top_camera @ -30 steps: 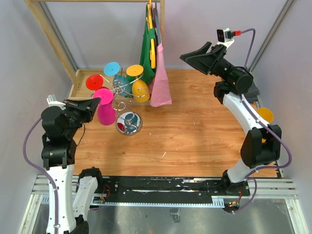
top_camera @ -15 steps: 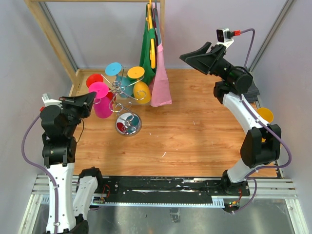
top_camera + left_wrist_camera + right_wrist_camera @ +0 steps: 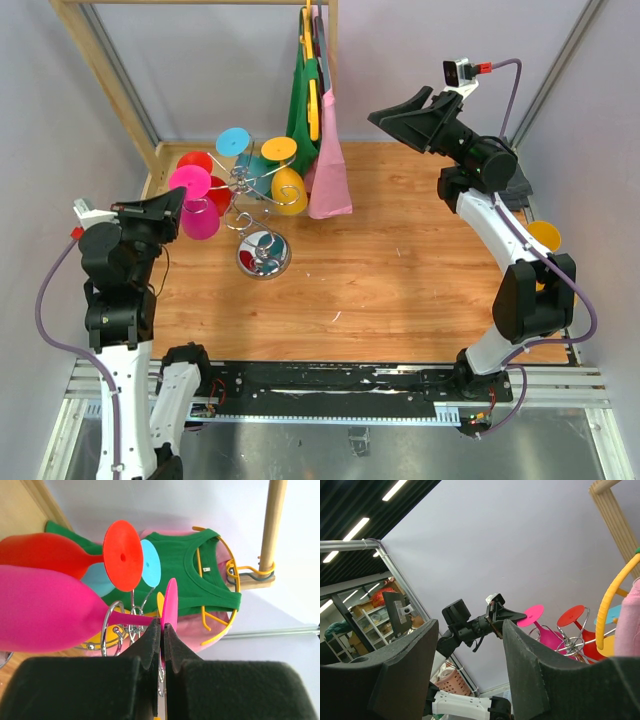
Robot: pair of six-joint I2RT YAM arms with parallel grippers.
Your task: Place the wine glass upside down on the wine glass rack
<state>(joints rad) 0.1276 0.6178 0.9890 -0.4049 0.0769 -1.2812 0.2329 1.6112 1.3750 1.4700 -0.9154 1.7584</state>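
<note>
My left gripper [image 3: 178,200] is shut on the round foot of a pink wine glass [image 3: 197,212], held foot-up and bowl-down beside the chrome wine glass rack [image 3: 262,250]. In the left wrist view the fingers [image 3: 162,627] pinch the pink foot edge-on, and the pink stem [image 3: 131,618] lies inside a chrome hook loop [image 3: 106,632]. Red [image 3: 196,163], cyan [image 3: 232,141] and yellow [image 3: 288,185] glasses hang upside down on the rack. My right gripper [image 3: 385,113] is open and empty, raised high at the back right.
A wooden clothes rail frame [image 3: 100,70] stands at the back with green [image 3: 302,105] and pink [image 3: 328,165] garments on hangers right of the rack. An orange object [image 3: 545,237] sits at the table's right edge.
My left gripper has carried the pink glass up and back-left, from in front of the rack to level with the red glass.
</note>
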